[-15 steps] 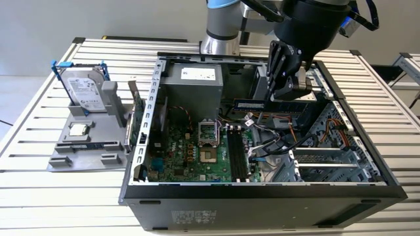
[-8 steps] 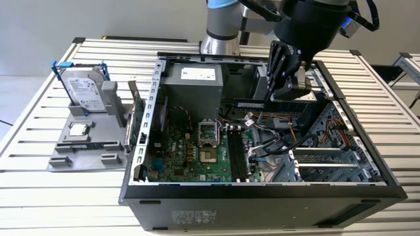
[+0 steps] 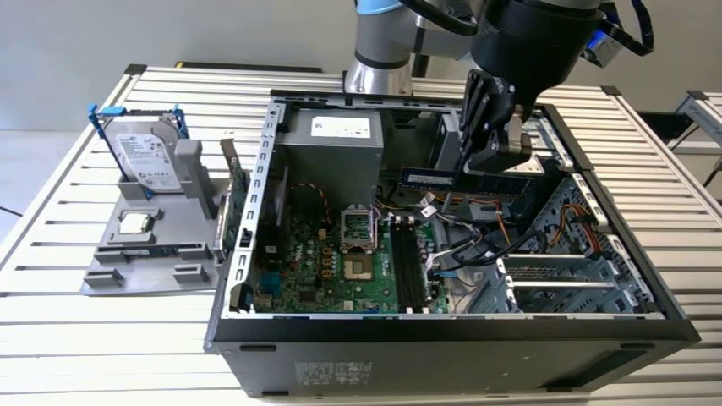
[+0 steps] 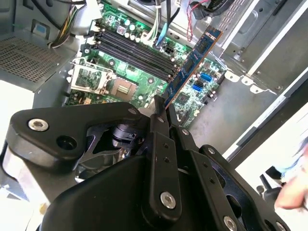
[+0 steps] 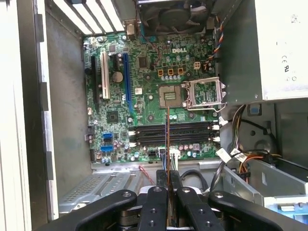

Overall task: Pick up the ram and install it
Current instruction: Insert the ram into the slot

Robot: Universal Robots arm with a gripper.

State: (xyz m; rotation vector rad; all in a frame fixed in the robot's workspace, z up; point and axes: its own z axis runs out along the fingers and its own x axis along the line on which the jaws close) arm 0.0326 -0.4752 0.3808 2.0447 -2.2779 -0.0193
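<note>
Arm [image 3: 381, 42]: was tilted down over the open case [image 3: 451, 347]
Gripper [image 3: 495, 165]: was clamped on ram [image 3: 431, 178], held above motherboard [image 3: 327, 262]

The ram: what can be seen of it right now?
The ram is a long, thin blue-green circuit stick with a row of dark chips and an orange-brown long edge. The hand is shut on it, most of its length jutting free. It hangs above the motherboard inside the open case, seated in no slot.
</note>
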